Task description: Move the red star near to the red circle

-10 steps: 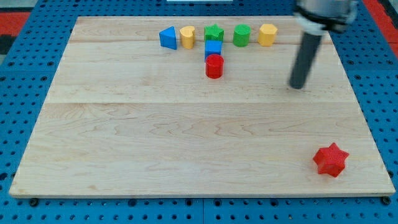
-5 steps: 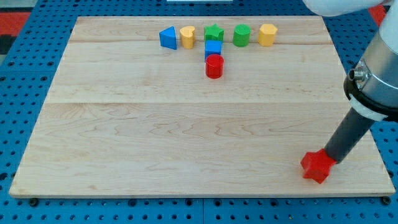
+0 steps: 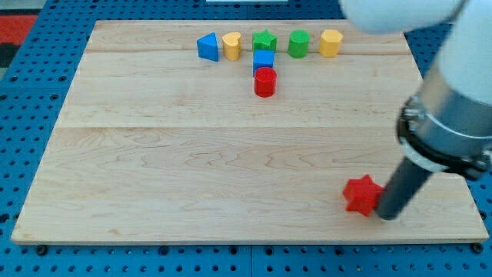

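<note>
Our tip [image 3: 386, 216] sits at the view's bottom right, w/ the dark rod rising up and to the right into the arm's grey-and-white body. The rod is a plain stick, so there's nothing on it to spread or pinch; its lower end presses against the right side of the red star [image 3: 361, 195], touching it.

The red star lies near the bottom edge of the wooden board [image 3: 154, 154], right of centre. The red circle [image 3: 264, 81] is well apart from it, up toward the view's top, slightly right of the board's middle.

Just above the red circle, touching or nearly so, we see a blue cube [image 3: 264, 60]. Along the top runs a row, left to right: blue triangle [image 3: 207, 47], yellow block [image 3: 231, 46] w/ a rounded shape we can't make out exactly, green star [image 3: 264, 40], green block [image 3: 299, 43] that looks round, and a yellow block [image 3: 330, 42], approx. hexagonal.

The board rests on a blue pegboard surface [image 3: 31, 115].
</note>
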You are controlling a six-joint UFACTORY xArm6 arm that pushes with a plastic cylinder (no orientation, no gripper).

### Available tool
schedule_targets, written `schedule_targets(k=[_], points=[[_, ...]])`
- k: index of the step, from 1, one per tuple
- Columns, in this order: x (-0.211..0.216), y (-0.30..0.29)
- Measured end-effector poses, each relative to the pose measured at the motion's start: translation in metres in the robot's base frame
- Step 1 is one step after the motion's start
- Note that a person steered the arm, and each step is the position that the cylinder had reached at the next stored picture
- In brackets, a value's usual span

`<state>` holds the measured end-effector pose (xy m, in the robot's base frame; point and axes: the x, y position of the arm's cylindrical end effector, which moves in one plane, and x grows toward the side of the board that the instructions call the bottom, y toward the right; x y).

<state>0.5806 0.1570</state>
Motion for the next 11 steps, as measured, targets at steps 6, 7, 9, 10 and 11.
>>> schedule_targets(k=[6, 7, 9, 10, 11], points=[[-0.092, -0.120], [-0.106, -0.123], [-0.119, -0.123], [-0.120, -0.122], [-0.126, -0.122]])
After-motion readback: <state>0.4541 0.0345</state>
